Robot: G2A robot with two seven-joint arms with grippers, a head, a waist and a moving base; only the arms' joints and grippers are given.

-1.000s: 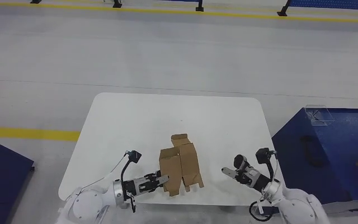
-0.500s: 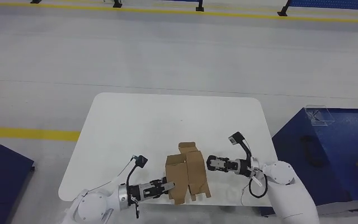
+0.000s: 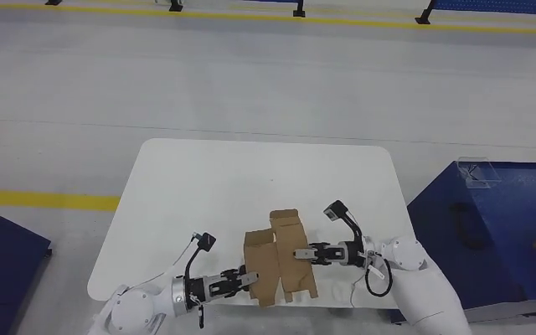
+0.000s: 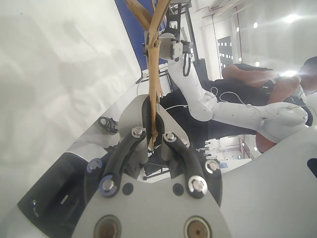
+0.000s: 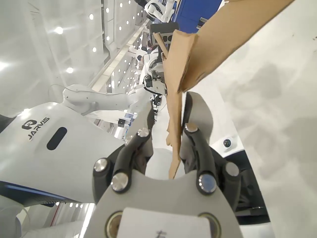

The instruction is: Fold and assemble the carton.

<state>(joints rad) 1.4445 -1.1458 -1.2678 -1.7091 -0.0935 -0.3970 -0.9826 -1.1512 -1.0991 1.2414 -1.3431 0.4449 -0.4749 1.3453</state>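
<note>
A brown carton (image 3: 280,255), partly folded with flaps sticking out, sits near the front edge of the white table (image 3: 251,176). My left gripper (image 3: 243,280) is at the carton's front left corner. In the left wrist view the left gripper (image 4: 153,111) is shut on a thin cardboard edge of the carton (image 4: 153,58). My right gripper (image 3: 303,254) is at the carton's right side. In the right wrist view the right gripper (image 5: 171,108) stands open, with a carton panel (image 5: 174,115) running between its fingers, close to one finger (image 5: 195,110).
A blue bin (image 3: 486,226) stands off the table's right side, and another blue object (image 3: 17,251) sits off the left. The table's far half is bare white surface. The carton is close to the front edge.
My right arm has swung in from the table's front right to the carton's right side. The carton has shifted slightly right, with the left gripper still on it.
</note>
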